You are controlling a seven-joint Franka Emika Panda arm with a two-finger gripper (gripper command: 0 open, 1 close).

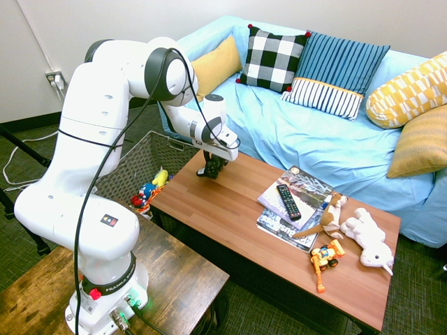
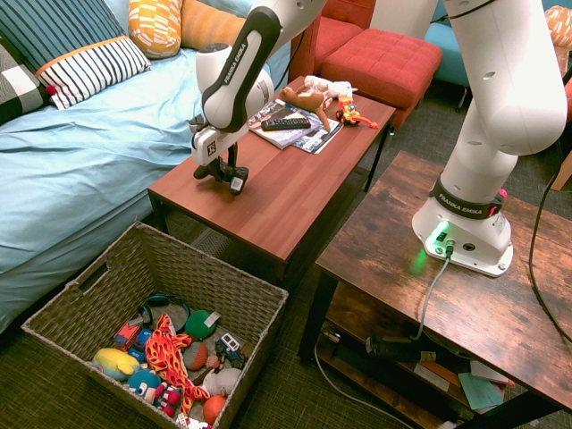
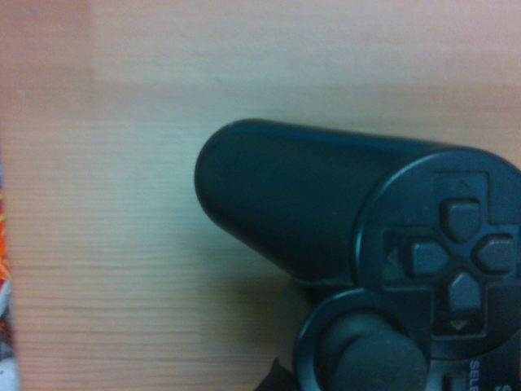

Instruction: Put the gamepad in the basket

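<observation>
The gamepad (image 1: 209, 171) is small and black, with rounded horns. It hangs just above the near-left end of the red-brown coffee table (image 1: 237, 209). My gripper (image 1: 211, 165) is shut on it from above. In the second exterior view the gamepad (image 2: 225, 177) is tilted a little over the table end, under the gripper (image 2: 219, 167). The wrist view shows one horn, the d-pad and a stick of the gamepad (image 3: 326, 236) close up, with the wood behind. The basket (image 2: 234, 271), large and woven, stands on the floor below that table end; its wall (image 1: 133, 164) shows left of the table.
Several toys lie in the basket (image 2: 165, 353). A long black remote (image 1: 288, 201) rests on magazines (image 1: 297, 188) mid-table. A plush dog (image 1: 328, 213), a white plush (image 1: 369, 239) and an orange toy (image 1: 325, 257) sit at the far end. A blue sofa (image 1: 314, 132) runs behind.
</observation>
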